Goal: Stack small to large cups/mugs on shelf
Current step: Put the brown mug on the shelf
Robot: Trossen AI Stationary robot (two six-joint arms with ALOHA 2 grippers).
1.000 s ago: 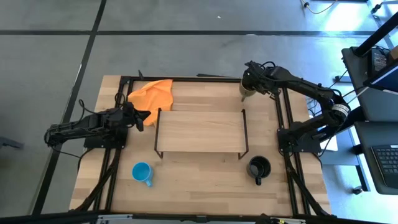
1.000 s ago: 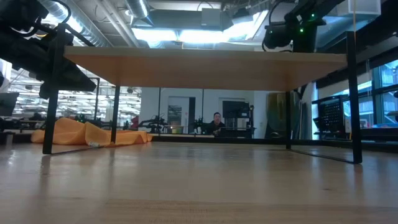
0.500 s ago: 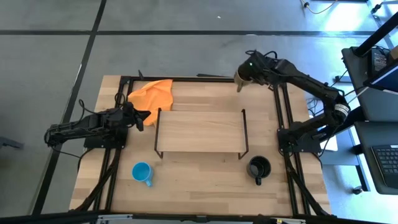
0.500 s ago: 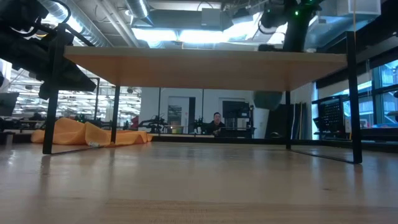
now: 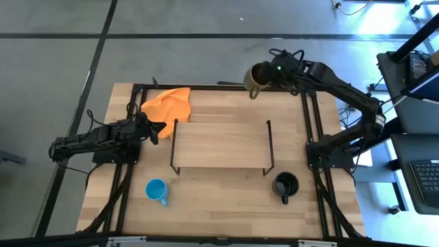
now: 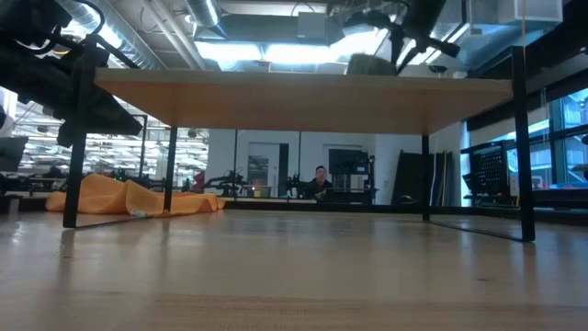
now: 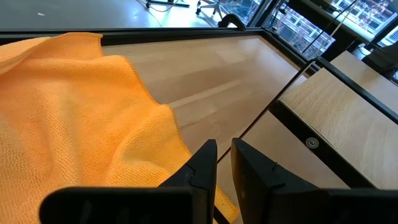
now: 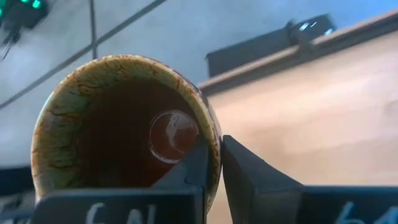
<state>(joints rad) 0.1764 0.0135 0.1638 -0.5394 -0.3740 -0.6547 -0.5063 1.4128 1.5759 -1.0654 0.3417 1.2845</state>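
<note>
Right gripper (image 5: 269,74) pinches the olive-brown mug (image 5: 256,77) by its rim, one finger inside, one outside, mug aloft and tilted at approx 12 o'clock off the shelf (image 5: 219,144), prob. so it can clear the wire legs. Black mug (image 5: 285,184) waits at 4 o'clock, light-blue mug (image 5: 157,190) at 7. Left gripper (image 7: 222,163) idles w/ fingers nearly together beside the orange cloth (image 5: 167,104), at 9-10 o'clock.

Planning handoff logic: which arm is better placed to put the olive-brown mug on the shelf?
Right. Its tool already grips the olive-brown mug by the rim, lifted beyond the shelf. The left tool rests beside the orange cloth, holding nothing.
</note>
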